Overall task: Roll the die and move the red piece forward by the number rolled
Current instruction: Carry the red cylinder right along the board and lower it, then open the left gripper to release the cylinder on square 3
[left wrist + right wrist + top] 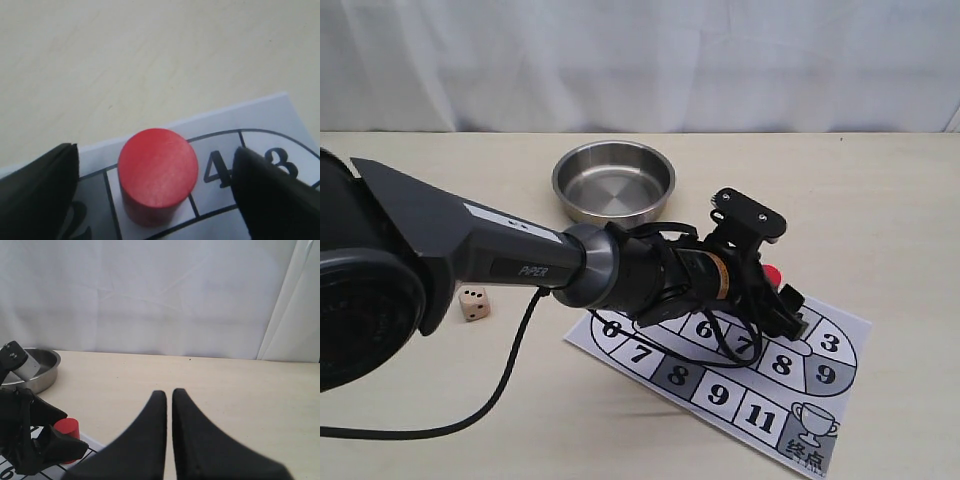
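**Left claw open around the red piece**

The left claw [154, 152] hangs over the numbered board [848, 325] with its jaws spread wide, one on each side of the red piece [158, 167]. A gap shows on both sides, so it grips nothing. The red piece stands upright on a square at the board's far edge, just beside the one marked 4. The die [474, 302] lies on the desk [880, 200] well to the left of the board. A steel bowl [560, 180] sits farther back. The right claw [168, 392] is raised off the desk, jaws nearly together and empty.
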Controlling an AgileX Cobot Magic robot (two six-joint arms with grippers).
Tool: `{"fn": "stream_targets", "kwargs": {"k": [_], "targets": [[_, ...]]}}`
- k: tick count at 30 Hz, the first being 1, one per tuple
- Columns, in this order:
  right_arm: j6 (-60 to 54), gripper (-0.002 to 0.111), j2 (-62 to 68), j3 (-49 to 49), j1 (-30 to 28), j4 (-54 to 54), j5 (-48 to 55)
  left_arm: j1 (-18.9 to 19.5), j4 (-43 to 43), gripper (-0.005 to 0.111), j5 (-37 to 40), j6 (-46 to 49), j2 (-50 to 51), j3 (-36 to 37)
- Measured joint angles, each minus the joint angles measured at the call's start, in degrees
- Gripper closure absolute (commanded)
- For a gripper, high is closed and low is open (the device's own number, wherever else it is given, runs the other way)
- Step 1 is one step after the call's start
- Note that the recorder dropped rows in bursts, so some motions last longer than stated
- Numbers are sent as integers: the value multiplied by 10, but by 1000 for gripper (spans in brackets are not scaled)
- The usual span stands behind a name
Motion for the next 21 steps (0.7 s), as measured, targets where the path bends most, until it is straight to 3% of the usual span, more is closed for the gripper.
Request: {"fn": "stream_targets", "kwargs": {"k": [9,16,18,21], "targets": [[0,104,0,0,0,0,0,0,3,27,2,0,-22,0],[0,104,0,0,0,0,0,0,15,28,100,1,-95,0],[0,104,0,0,0,0,0,0,33,33,148,1,-117,0],[0,104,0,0,0,0,0,0,46,53,223,1,-149,0]]}}
